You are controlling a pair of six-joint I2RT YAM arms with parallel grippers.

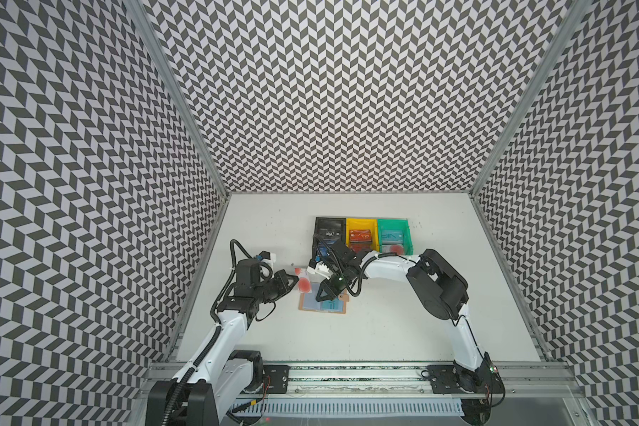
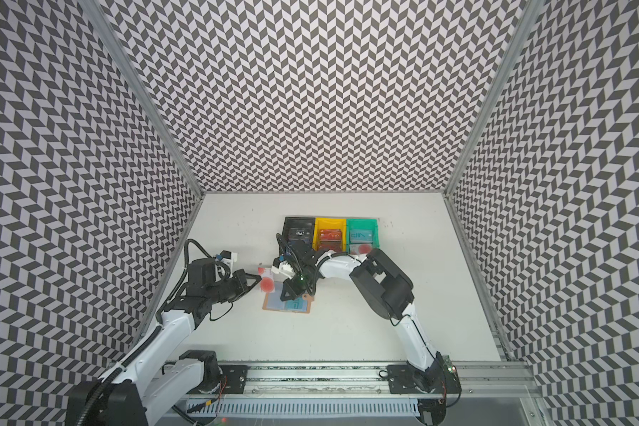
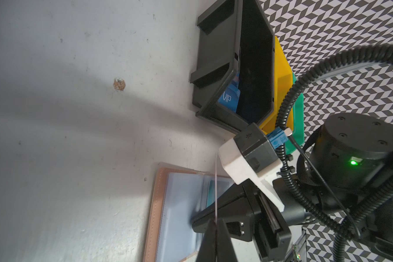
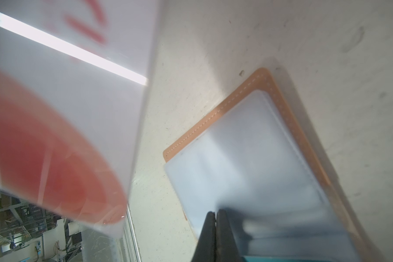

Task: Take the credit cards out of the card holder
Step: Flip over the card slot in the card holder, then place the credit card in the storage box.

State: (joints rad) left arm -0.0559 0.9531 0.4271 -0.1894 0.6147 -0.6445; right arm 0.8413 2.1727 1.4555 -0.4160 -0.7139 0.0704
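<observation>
The right gripper [image 1: 320, 295] covers the middle of the open card holder [image 1: 308, 303] and hides most of a teal card [image 1: 328, 305] in its sleeves; its jaws are together, tips on the plastic. The left gripper [image 1: 295, 282] is clamped on a white card [image 1: 305, 284] just beside the holder's far-left corner, with the right gripper to the right

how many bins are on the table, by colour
black bin: 1
yellow bin: 1
green bin: 1
total: 3
</observation>
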